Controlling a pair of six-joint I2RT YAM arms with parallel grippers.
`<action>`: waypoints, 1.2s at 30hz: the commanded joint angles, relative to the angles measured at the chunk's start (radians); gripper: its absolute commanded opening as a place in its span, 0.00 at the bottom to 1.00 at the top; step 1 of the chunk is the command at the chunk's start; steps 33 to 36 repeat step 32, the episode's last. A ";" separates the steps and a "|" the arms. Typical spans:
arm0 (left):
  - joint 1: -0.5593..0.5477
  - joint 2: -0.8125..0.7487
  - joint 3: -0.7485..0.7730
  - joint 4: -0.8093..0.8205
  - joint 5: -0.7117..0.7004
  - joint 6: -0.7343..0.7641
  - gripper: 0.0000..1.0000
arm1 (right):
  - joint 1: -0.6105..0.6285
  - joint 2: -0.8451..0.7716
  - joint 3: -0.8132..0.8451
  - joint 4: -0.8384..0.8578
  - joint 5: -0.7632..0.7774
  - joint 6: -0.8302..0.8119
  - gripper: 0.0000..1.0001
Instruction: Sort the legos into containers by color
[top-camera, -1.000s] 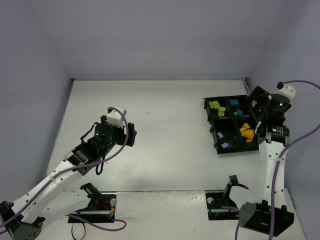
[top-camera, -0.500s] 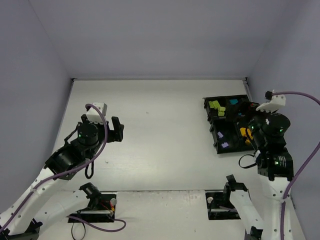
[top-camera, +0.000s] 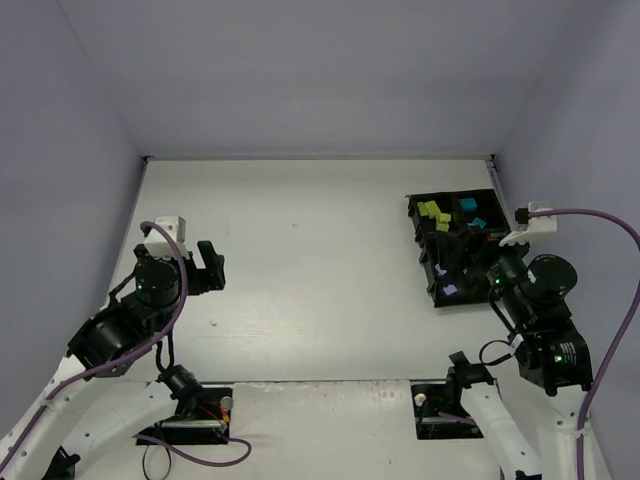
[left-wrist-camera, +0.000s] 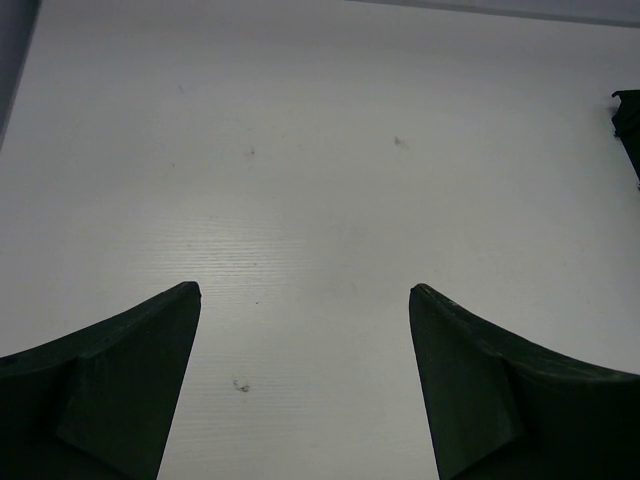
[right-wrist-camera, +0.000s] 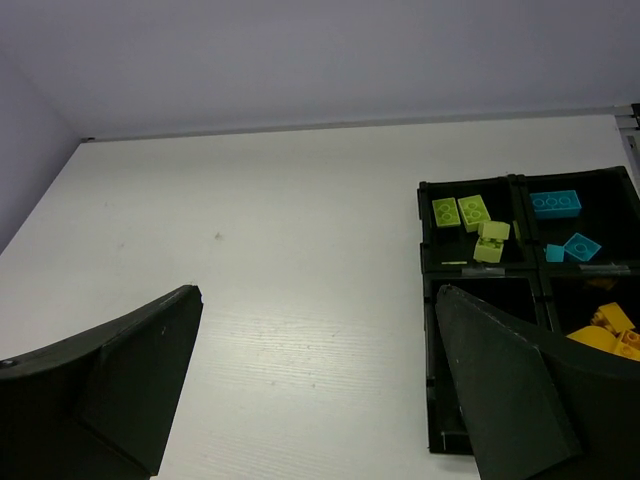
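- The legos lie sorted in the black tray (right-wrist-camera: 424, 250), which sits on the far right part of the white table (top-camera: 320, 260).
- Lime green bricks (right-wrist-camera: 474, 211) fill the far left compartment, and cyan bricks (right-wrist-camera: 555, 203) lie in the one just to its right.
- Yellow-orange bricks (right-wrist-camera: 605, 322) lie in the compartment nearer than the cyan one.
- In the top view, lavender bricks (top-camera: 449, 290) lie in the near left compartments.
- The right gripper (right-wrist-camera: 318, 292) hovers beside the tray's near edge, its fingers spread wide with nothing between them.
- The left gripper (left-wrist-camera: 303, 290) hangs over bare table at the left, well apart from the tray. It is also wide open and empty.
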 joint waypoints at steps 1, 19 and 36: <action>0.005 -0.002 0.024 -0.010 -0.052 -0.019 0.78 | 0.015 0.005 -0.012 0.050 0.054 -0.018 1.00; 0.005 -0.046 0.015 -0.046 -0.083 -0.056 0.78 | 0.015 0.012 -0.032 0.030 0.118 -0.036 1.00; 0.005 -0.051 0.006 -0.059 -0.088 -0.053 0.79 | 0.015 0.009 -0.033 0.025 0.154 -0.047 1.00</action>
